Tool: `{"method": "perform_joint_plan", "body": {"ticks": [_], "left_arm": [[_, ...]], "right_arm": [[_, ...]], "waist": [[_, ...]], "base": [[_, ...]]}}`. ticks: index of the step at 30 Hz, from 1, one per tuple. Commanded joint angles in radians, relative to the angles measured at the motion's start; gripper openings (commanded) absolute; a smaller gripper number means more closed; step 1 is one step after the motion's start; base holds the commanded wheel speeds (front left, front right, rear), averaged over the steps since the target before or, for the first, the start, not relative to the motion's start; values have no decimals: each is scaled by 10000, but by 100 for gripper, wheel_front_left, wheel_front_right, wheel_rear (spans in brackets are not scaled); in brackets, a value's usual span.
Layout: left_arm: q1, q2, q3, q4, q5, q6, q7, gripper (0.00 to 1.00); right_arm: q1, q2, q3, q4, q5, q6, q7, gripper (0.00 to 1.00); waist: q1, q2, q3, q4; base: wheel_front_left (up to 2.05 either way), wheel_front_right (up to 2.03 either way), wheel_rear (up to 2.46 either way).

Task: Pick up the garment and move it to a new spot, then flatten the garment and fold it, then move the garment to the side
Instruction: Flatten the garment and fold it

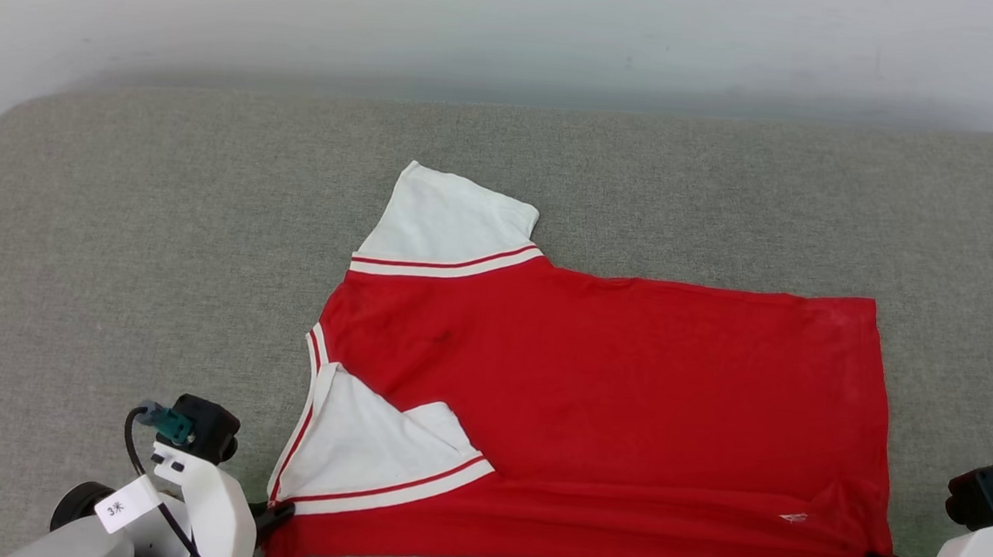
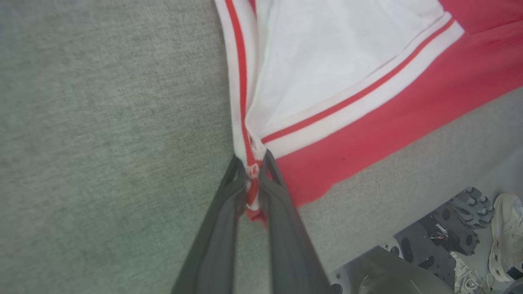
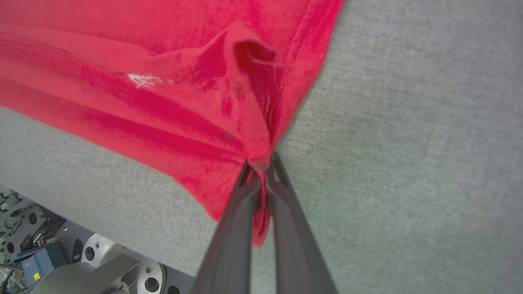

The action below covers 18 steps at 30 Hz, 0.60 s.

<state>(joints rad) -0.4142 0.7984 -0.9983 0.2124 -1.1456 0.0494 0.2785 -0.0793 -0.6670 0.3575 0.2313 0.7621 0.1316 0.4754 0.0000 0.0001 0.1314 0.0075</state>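
We have the garment (image 1: 593, 390) spread sideways across the middle of the grey cushion (image 1: 130, 270) in the head view, with neck and white sleeves toward the left of the frame and hem toward the right. Our left gripper (image 2: 254, 165), at the lower left, has its fingers clamped on the striped trim (image 2: 241, 81) where the nearer sleeve (image 1: 362, 453) meets the bottom edge. Our right gripper (image 3: 261, 163), at the lower right, is pinched tight on the hem corner, red cloth bunched between the fingers. We judge this to be the end of laying the garment flat. To do it well we should lower both corners together and level, hold the edge between them lightly taut so it does not sag, and let go of it once it lies flat on the cushion. The pucker (image 3: 253, 61) above the right fingers, beside the small white tag (image 1: 793, 516), suggests uneven pull there, which we would ease so it does not crease into the later fold
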Motion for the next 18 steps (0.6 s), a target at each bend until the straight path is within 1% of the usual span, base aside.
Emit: {"method": "perform_joint_plan", "body": {"ticks": [1,3,4,5,6,7,10,12,13,15,18], "left_arm": [[155,-1,-36,137,22,-12,23,0],[152,-75,-63,335,24,-91,-41,0],[136,-95,-28,421,53,-63,-129,0],[124,-97,40,488,68,-29,-242,28],[103,-52,83,524,153,6,-363,46],[70,0,109,528,210,-8,-480,100],[-27,52,235,388,359,26,-849,100],[-131,188,377,225,433,95,-1124,100],[-381,384,669,-102,685,274,-1596,100],[-567,489,791,-290,938,395,-1869,100],[-1090,557,1007,-451,1376,646,-2188,100]], "right_arm": [[84,-6,-42,98,-59,-19,-54,0],[27,131,-42,306,-151,-20,-249,0],[3,189,-63,362,-191,-20,-408,0],[-1,284,-143,394,-147,-20,-575,28],[0,338,-232,388,-130,-19,-770,100],[18,346,-295,349,-210,-19,-966,100],[177,479,-573,140,-441,-14,-1621,100],[275,569,-837,-50,-646,-14,-2054,100],[376,794,-1380,-448,-1138,-14,-2760,100],[378,1055,-1850,-770,-1588,-14,-3281,100],[407,1658,-2534,-1286,-2389,-14,-4002,100]], "waist": [[0,-1,17,-2],[0,-1,-2,4],[0,-1,-36,12],[0,-1,-90,15],[0,-1,-159,12],[0,-1,-230,11],[0,-1,-473,-16],[0,-1,-600,-67],[0,-1,-715,-174],[0,-1,-733,-265],[0,-1,-673,-392]], "base": [[0,0,0],[0,0,0],[0,0,0],[0,0,0],[0,0,0],[0,0,0],[0,0,0],[0,0,0],[0,0,0],[0,0,0],[0,0,0]]}}
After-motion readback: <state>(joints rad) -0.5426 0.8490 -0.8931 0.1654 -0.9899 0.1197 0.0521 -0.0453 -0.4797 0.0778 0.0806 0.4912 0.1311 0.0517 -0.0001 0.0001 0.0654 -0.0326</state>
